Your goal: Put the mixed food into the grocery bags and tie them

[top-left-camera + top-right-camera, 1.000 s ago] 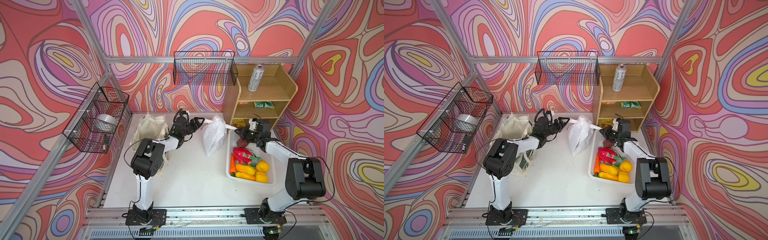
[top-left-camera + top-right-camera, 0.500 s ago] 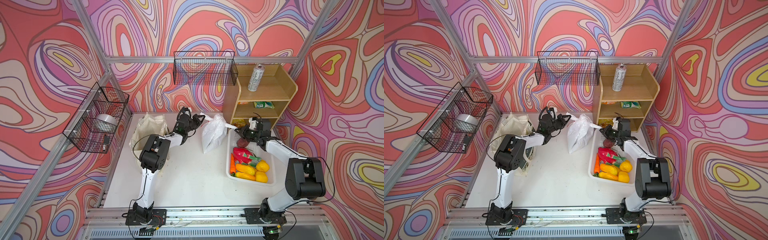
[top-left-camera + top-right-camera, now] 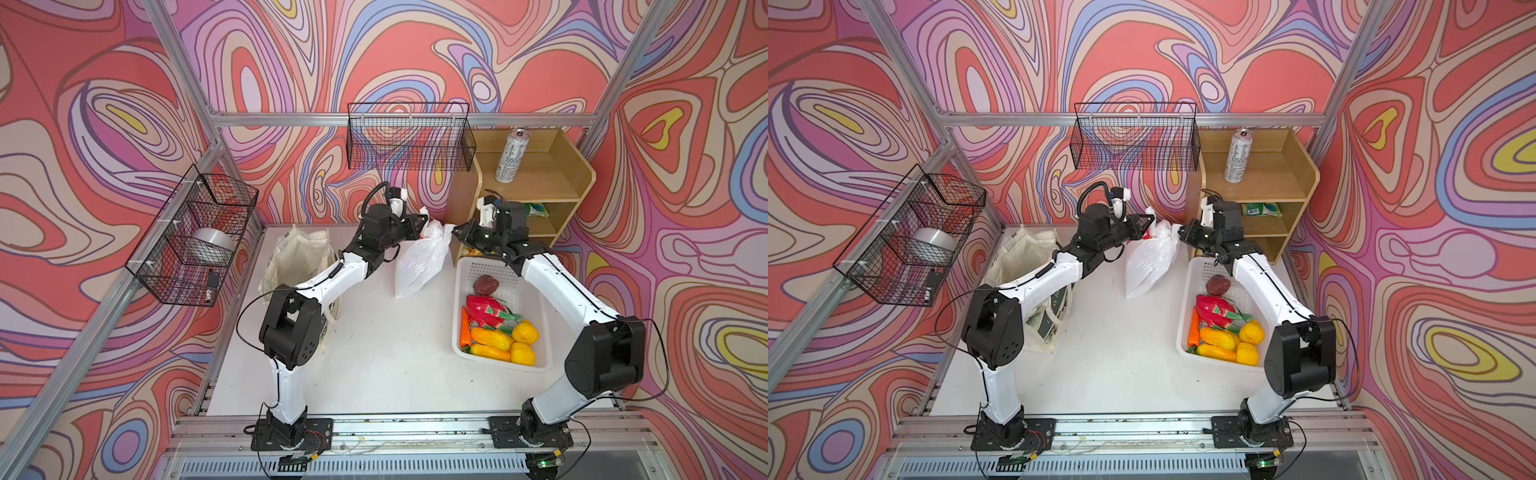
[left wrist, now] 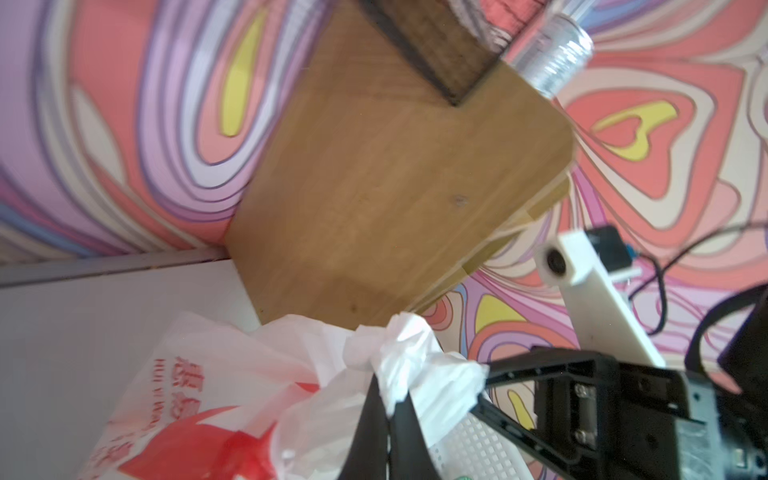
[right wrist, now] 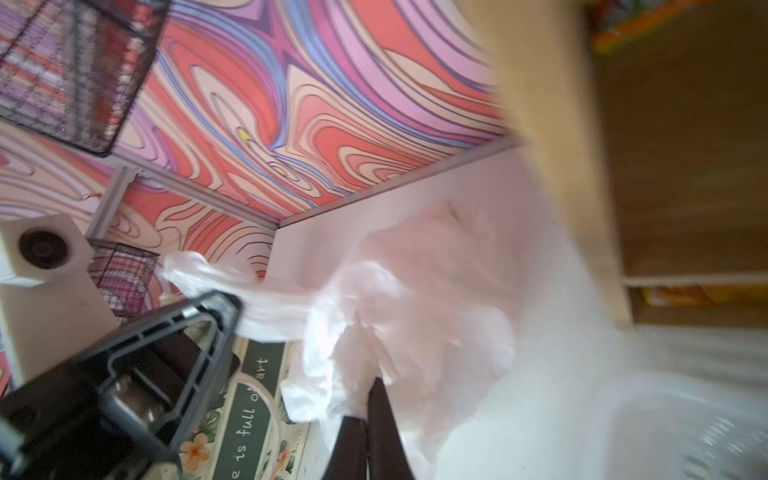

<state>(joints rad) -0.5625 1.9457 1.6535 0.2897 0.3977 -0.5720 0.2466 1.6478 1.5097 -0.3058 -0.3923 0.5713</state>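
The white plastic grocery bag [image 3: 419, 262] [image 3: 1152, 259] with red print hangs above the back middle of the table, its handles pulled up. My left gripper [image 3: 420, 226] [image 4: 390, 399] is shut on a twisted white handle [image 4: 415, 349]. From the other side, my right gripper [image 3: 455, 229] [image 5: 376, 386] is shut on the bag's other handle. The cream canvas tote [image 3: 299, 253] slumps at the left. A pink dragon fruit [image 3: 484, 309], a carrot [image 3: 464, 328] and yellow vegetables [image 3: 523, 332] lie in the white basket [image 3: 459, 291]. A silver can [image 3: 513, 160] stands on the shelf.
The wooden shelf unit [image 3: 540, 187] stands at the back right, close behind my right gripper, with a green snack packet [image 3: 538, 210] on its middle level. A black wire basket [image 3: 409, 137] hangs on the back wall, another wire basket [image 3: 195, 237] on the left wall.
My left gripper has swung in toward the bag's top and shut on a handle. The right gripper stays shut on the other handle, and has risen.
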